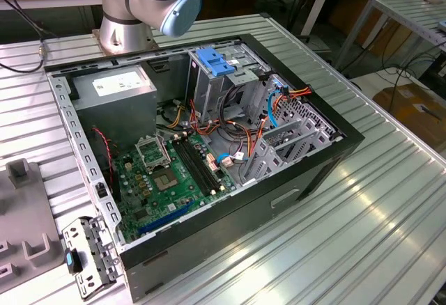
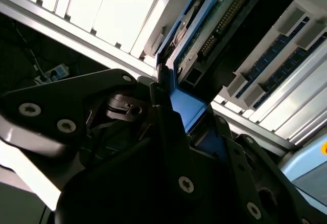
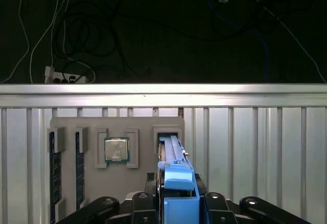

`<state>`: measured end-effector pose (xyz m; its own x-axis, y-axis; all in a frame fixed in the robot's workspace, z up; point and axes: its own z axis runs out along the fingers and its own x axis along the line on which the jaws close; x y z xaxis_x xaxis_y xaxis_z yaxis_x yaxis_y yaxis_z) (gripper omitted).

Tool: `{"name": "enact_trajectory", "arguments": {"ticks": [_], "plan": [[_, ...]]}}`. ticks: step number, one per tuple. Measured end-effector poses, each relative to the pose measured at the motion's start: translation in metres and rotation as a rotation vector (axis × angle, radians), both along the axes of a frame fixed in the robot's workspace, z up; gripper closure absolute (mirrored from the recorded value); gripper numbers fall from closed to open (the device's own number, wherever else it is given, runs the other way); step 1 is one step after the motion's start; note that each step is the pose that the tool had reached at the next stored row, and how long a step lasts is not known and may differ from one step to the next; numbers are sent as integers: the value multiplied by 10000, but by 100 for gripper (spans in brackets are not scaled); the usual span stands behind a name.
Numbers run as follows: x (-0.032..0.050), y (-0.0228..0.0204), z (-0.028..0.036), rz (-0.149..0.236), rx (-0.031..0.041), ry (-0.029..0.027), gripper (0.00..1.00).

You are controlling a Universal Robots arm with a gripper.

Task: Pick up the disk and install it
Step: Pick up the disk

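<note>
Your claw (image 3: 180,196) is clenched on the blue end of the disk (image 3: 171,150), which stands on edge in a slot of the grey tray (image 3: 71,124); whether it rests on the slot's floor or hangs just clear, you cannot tell. That upright parking looks deliberate, since it leaves both broad faces free for a pinch. In the second wrist view the disk (image 2: 214,24) shows its green circuit side, running away from the claw (image 2: 189,114). A processor chip (image 3: 116,149) and memory sticks (image 3: 52,157) lie in neighbouring pockets, apart from the disk. In the exterior view the grey tray (image 1: 21,214) sits at the near left of the ribbed surface (image 1: 362,235), and the open computer case (image 1: 348,138) lies on its side mid-surface, probably so its bays face upward.
</note>
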<state>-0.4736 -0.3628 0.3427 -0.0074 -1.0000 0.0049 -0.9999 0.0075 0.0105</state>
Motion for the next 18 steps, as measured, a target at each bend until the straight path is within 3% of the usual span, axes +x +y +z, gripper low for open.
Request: {"name": "enact_trajectory", "arguments": {"ticks": [6,18], "plan": [[0,0,116,0,-52,-2,63],[0,0,125,0,-55,0,63]]}}
